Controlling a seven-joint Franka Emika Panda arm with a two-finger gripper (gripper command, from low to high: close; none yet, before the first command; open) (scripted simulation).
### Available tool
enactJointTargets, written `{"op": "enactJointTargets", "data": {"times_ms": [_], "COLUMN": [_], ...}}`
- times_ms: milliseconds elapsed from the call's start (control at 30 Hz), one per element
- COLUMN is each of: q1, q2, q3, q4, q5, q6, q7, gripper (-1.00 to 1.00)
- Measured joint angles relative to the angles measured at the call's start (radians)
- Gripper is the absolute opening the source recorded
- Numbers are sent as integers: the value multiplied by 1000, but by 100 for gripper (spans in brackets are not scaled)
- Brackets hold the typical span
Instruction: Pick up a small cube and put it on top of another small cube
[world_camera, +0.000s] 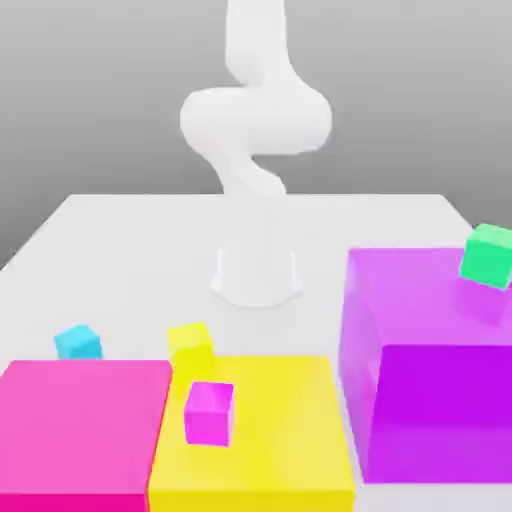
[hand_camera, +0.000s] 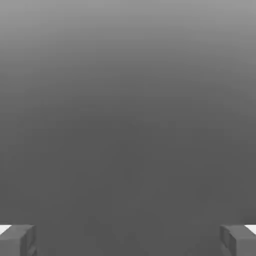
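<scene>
The white robot arm (world_camera: 255, 150) rises in the upper middle of the exterior view, its base standing on the pale grey surface (world_camera: 120, 250). In the hand view the tool (hand_camera: 128, 240) shows as two grey fingertips (hand_camera: 17, 240) at the lower corners of the frame, standing wide apart with nothing between them; ahead of them is plain grey background.

Four small cubes are candidates. A small cyan cube (world_camera: 78, 342) sits on the surface at the lower left of the exterior view, near the far edge of a large flat pink block (world_camera: 80, 430). A small yellow cube (world_camera: 190, 343) sits just beyond a large yellow block (world_camera: 260, 430), at its far left corner. A small magenta cube (world_camera: 209, 412) rests on top of that yellow block. A small green cube (world_camera: 488, 256) lies tilted on the top of a tall purple block (world_camera: 430, 360) at the right of the frame.

Nothing is grasped, so the step in hand looks like choosing a cube and approaching it. The cyan and yellow cubes seem the easiest pair: both lie low, fairly near each other, with open room around the cyan one. A good approach would bring the tool above the chosen cube, turn the wrist so the fingertips face two flat sides, and descend straight down. The yellow cube stands close against the yellow block, so it may serve better as the base than as the one to lift. The tilted green cube looks the hardest to grip squarely.
</scene>
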Motion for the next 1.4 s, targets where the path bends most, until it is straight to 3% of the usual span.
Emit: {"op": "enactJointTargets", "data": {"times_ms": [500,933,1200,1233,1400], "q1": [-432,-719,-787,-795,-795], "q2": [374,694,960,993,993], "q3": [9,-85,-36,-28,-27], "q4": [-254,-472,-468,-462,-462], "q5": [-25,-19,66,70,69], "q6": [257,477,689,716,719], "q7": [677,1238,1265,1262,1263], "gripper": [0,0,0,-100,-100]}}
